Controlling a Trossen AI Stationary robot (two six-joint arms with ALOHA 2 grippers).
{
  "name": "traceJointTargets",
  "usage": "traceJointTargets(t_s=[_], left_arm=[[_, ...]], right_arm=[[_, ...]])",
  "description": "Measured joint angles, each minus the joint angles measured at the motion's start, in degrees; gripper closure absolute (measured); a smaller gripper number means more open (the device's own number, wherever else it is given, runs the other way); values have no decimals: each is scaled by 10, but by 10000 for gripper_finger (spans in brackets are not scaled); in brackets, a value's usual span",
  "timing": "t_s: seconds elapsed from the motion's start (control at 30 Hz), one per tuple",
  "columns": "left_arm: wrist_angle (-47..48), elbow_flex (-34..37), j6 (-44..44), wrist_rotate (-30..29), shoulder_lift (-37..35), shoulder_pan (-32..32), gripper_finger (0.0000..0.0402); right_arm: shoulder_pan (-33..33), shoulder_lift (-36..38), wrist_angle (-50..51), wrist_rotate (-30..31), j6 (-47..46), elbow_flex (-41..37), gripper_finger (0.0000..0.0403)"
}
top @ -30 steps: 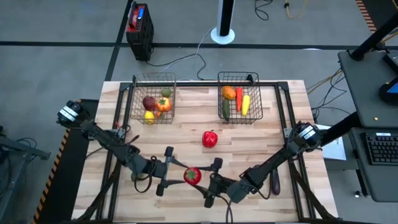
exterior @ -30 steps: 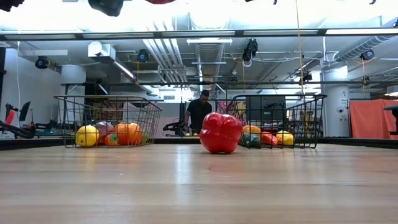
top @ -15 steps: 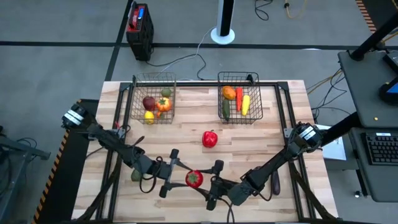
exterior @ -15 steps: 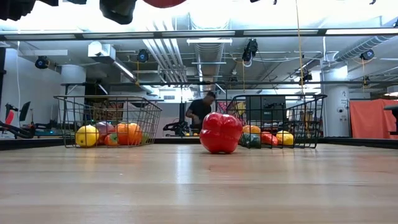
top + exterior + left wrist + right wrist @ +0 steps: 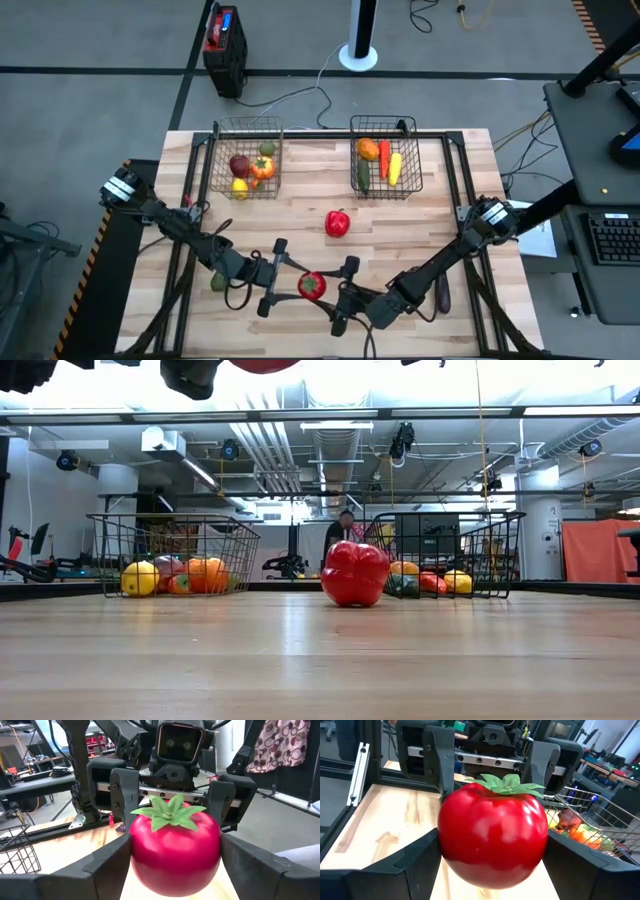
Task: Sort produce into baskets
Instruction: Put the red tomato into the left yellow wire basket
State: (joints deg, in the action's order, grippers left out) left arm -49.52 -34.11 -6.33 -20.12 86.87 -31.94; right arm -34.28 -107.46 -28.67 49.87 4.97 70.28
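A red toy tomato (image 5: 311,287) with a green leafy top is held in the air over the near middle of the table. My left gripper (image 5: 288,279) and my right gripper (image 5: 333,293) face each other across it, and the fingers of both lie on its sides. It fills the left wrist view (image 5: 175,850) and the right wrist view (image 5: 492,840). Its underside shows at the low view's top edge (image 5: 264,364). Two wire baskets stand at the far side, the left basket (image 5: 222,172) and the right basket (image 5: 412,172), each holding several produce pieces. My left gripper has the tomato between its two fingers (image 5: 107,862), one on each side (image 5: 137,845). It comes level from the table's left. The tomato is upright, leaves up, clear of the table. My right gripper has the tomato between its two fingers (image 5: 417,860), one on each side (image 5: 445,840). It comes level from the table's right. Its fingertips point at my left gripper's. The tomato is clear of the table.
A red bell pepper (image 5: 338,222) stands on the table's middle and shows in the low view (image 5: 354,573). A green piece (image 5: 218,283) lies under my left arm. A purple eggplant (image 5: 441,293) lies by my right arm. A red-and-black box (image 5: 223,40) stands on the floor beyond.
My left gripper has moved toward the table's right edge and opened slightly. The tomato has shifted slightly toward the near edge and stays in the air. A person in the room behind has walked to the right.
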Motion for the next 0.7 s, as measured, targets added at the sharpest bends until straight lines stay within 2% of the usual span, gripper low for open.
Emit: traceJointTargets(t_s=[0.3,0.53,0.7], left_arm=[[-10,0,-11,-2,1,1,98],[-13,0,-16,-2,1,2,99],[-15,0,-12,-2,1,3,116]], right_arm=[[5,0,-3,-3,1,0,103],[9,0,-3,-4,-7,1,103],[10,0,-2,-3,-15,4,103]])
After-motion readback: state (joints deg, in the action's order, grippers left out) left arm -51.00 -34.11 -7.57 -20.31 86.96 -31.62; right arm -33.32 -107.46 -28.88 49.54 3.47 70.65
